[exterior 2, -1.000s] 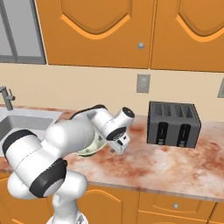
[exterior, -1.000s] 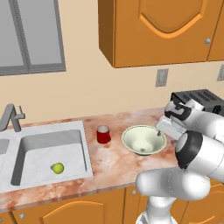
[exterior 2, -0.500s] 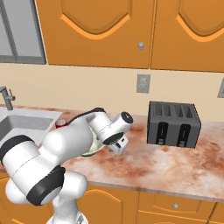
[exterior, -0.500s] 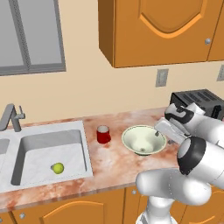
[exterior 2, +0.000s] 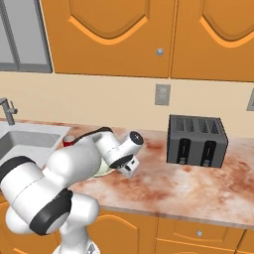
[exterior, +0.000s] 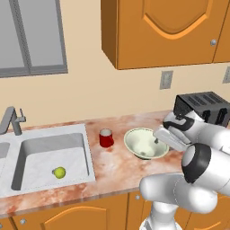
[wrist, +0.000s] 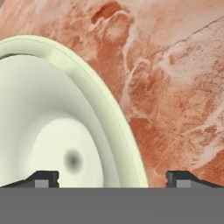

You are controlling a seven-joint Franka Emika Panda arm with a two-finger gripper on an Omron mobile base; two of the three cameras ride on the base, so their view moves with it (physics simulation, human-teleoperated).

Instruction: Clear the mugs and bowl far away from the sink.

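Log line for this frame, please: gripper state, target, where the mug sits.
gripper: open, straddling bowl rim | holding: nothing | mug: on counter between sink and bowl | toaster: right of bowl

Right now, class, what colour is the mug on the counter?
Red mug, clearest in the left base view.

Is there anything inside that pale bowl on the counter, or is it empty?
Empty. The bowl stands upright on the counter, and the hand view shows its bare, smooth inside with nothing lying in it.

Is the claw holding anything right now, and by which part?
Nothing held. The open claw straddles the bowl's rim, one fingertip inside, the other over the counter.
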